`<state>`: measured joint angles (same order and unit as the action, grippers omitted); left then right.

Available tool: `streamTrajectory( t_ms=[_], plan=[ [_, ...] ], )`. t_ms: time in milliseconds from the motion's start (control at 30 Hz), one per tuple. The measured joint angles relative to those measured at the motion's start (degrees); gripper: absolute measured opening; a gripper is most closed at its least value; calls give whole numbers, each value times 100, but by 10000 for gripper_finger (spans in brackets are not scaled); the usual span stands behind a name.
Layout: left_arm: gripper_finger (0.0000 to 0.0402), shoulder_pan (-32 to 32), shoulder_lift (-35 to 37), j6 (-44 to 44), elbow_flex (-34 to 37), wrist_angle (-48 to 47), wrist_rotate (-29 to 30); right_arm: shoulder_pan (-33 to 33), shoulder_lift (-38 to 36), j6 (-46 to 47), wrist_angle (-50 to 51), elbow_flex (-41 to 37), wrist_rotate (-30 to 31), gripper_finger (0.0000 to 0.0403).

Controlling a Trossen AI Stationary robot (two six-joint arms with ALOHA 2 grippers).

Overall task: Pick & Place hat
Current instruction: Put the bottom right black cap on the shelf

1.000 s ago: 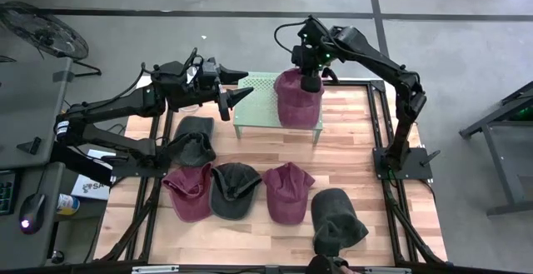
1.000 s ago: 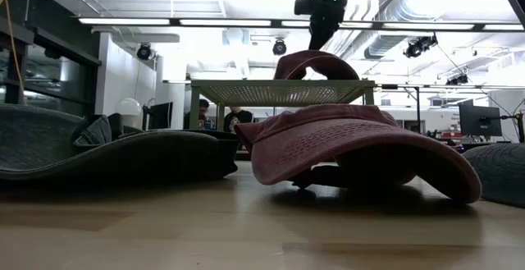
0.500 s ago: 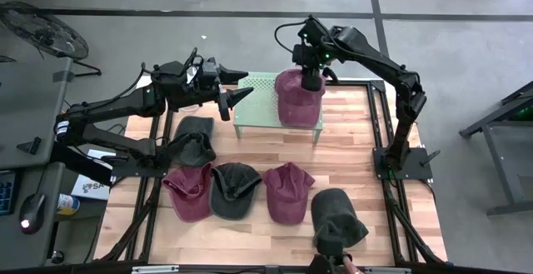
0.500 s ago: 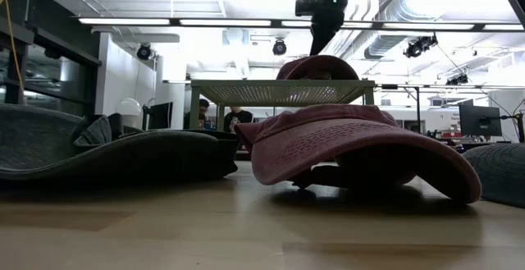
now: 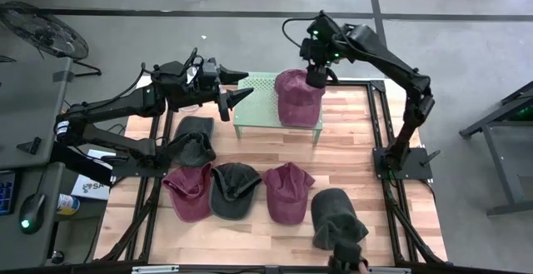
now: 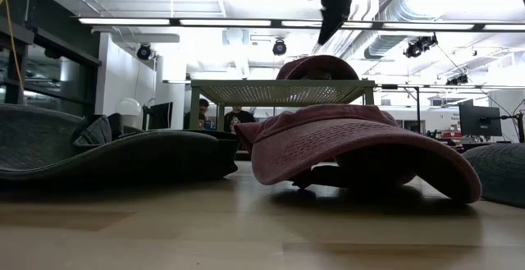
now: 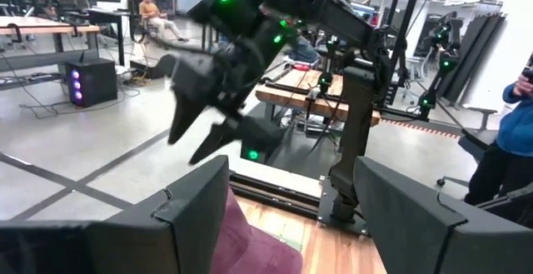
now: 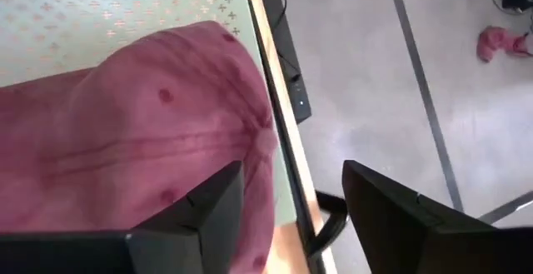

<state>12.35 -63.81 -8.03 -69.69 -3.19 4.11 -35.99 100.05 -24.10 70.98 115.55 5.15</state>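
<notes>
Maroon hat (image 5: 298, 97) is sitting on the little green mesh shelf (image 5: 258, 99) at the far side of the table (image 5: 350, 149), draped over its right end. The right hand (image 5: 316, 76) hangs just above the hat's far edge with its fingers spread apart and nothing between them; in its wrist view the hat's crown (image 8: 150, 141) sits right below the two dark fingers (image 8: 208, 216), not pinched. From the low view the hat (image 6: 318, 66) pokes up above the shelf top (image 6: 279, 91) and the hand (image 6: 328, 28) is clear of it. The left hand (image 5: 237, 99) waits off the shelf's left end, fingers wide open, empty. Closer in, there's a row of other hats on the table: a dark one (image 5: 193, 139) at left, then maroon (image 5: 190, 192), dark (image 5: 234, 189), maroon (image 5: 288, 192) and another dark one (image 5: 336, 217) at the near right. As for logos or writing, I can't read any on the hats or the shelf.
</notes>
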Motion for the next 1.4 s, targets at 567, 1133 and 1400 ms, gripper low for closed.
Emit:
streamTrajectory(
  t_ms=[567,1133,1400],
  plan=[
    [252,-2,-2,-1,0,-236,-61,1172,-1077,1683,1875,-72,-696,176],
    [252,-2,-2,-470,0,-445,-535,3343,-2020,3586,1145,-3148,-1543,164],
    [252,-2,-2,-538,0,-472,-703,4335,-2061,3331,-267,-4737,-1935,159]
  ],
)
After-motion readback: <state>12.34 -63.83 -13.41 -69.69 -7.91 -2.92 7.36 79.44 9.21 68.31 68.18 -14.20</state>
